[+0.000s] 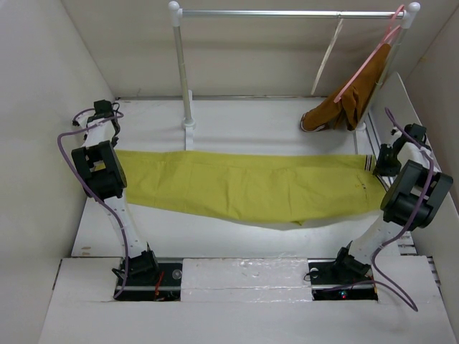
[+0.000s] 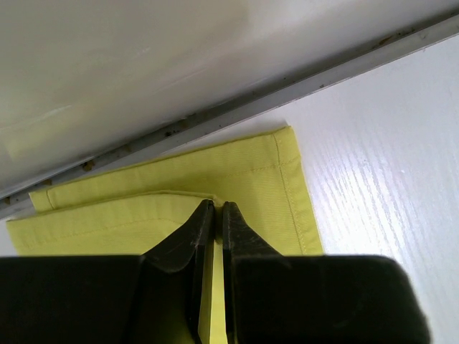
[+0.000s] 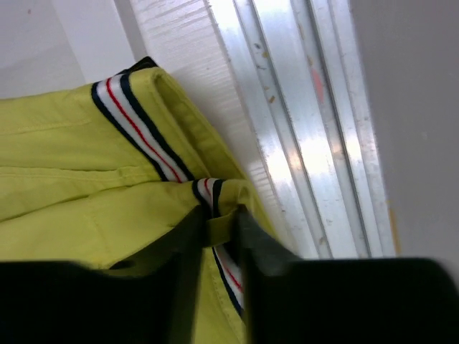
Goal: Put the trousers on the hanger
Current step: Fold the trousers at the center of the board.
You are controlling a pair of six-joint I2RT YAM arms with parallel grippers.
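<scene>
ok, top view: the trousers [image 1: 251, 186] lie spread flat across the middle of the white table [image 1: 251, 122], running 9 o'clock to 3 o'clock. leg hems are at the 9 o'clock end, striped waistband at the 3 o'clock end.

left gripper [image 2: 214, 208] – jaws closed tight on the trousers [image 2: 237, 179]. a sliver of yellow-green cloth shows pinched between the 2 black fingers [image 2: 183, 240]. the stitched hem corner lies flat on the table just past the fingertips toward 1 o'clock, close beside the side wall's metal track [image 2: 301, 86].

right gripper [image 3: 219, 215] – jaws narrow, clamped on a raised fold of the trousers [image 3: 72, 165] right at the waistband [image 3: 136, 122]. the cloth fills the gap between the fingers. the white band with dark and red stripes runs from 11 o'clock down into the grip, and the aluminium track [image 3: 301, 143] sits just beside it on the 3 o'clock side.

the hanger [image 1: 328, 57], thin and cream-white, hangs from the metal rail [image 1: 287, 13] at about 1 o'clock in the top view. it is tilted, well apart from the trousers, and neither gripper touches it.

a pink hanger [image 1: 366, 61] hangs at the rail's right end, about 2 o'clock, carrying a rust-brown garment [image 1: 344, 104] whose lower end reaches the table. the rail's left post [image 1: 183, 72] stands at about 11 o'clock, its foot near the far edge of the trousers. i can't tell if they touch.
</scene>
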